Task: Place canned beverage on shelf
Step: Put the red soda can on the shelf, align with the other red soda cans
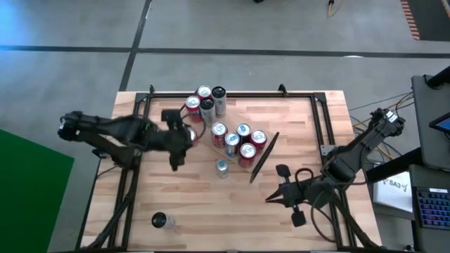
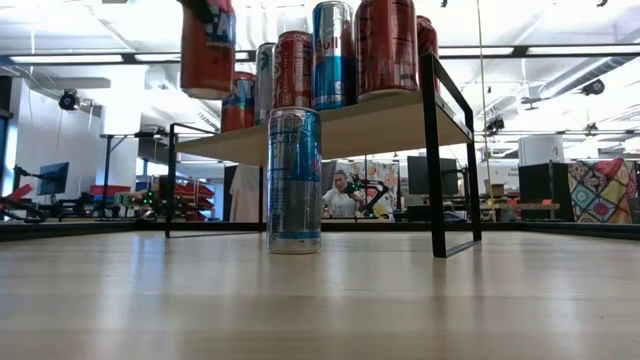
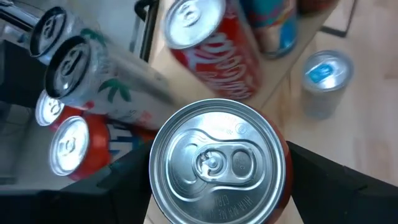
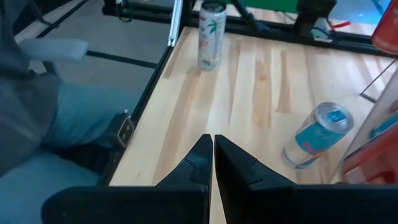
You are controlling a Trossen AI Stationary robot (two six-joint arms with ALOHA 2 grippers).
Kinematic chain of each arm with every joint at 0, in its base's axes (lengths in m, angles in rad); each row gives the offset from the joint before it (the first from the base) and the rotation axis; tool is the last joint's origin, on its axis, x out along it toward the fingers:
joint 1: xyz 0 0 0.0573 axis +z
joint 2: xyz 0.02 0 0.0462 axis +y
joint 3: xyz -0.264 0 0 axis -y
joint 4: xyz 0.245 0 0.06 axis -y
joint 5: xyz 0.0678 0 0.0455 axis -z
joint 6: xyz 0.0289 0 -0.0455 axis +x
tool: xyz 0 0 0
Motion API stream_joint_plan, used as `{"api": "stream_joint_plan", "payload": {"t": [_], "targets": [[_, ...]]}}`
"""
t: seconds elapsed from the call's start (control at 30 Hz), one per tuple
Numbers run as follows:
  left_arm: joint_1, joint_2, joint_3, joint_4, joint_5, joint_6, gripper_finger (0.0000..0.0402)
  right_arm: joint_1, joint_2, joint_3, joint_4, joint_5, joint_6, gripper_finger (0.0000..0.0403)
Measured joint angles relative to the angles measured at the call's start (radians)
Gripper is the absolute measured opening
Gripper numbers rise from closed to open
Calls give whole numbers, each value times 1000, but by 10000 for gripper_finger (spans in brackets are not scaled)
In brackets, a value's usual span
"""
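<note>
Here the left gripper holds a red aluminium can from the sides, its fingers spread wide around the body; in the left wrist view only the silver lid and a sliver of red show, the rest hidden. In the low view that can hangs above the shelf's left end, its top cut off by the picture's edge. The light-wood shelf with thin black end frames stands near the middle of the tabletop, already carrying several red and blue cans some with readable Coca-Cola or Red Bull labels. A slim blue-and-silver can stands on the tabletop just beside the shelf's near edge. A white can with a palm print stands near the front-left corner. Another cluster of cans sits at the far edge. The right gripper, fingers pressed together and empty, waits near the tabletop's front-right corner.
</note>
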Motion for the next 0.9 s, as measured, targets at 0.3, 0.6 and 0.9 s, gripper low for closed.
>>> {"api": "stream_joint_plan", "payload": {"t": [0.3, 0.6, 0.9], "targets": [[215, -46, -53, 146, 222, 252, 291, -14, -2, 76, -8, -1, -54, 9], [366, -52, -73, 181, 338, 330, 294, -27, -3, 143, -40, 0, -84, 9], [392, -52, -111, 203, 418, 296, 297, -28, -3, 145, -40, 0, -66, 9]]}}
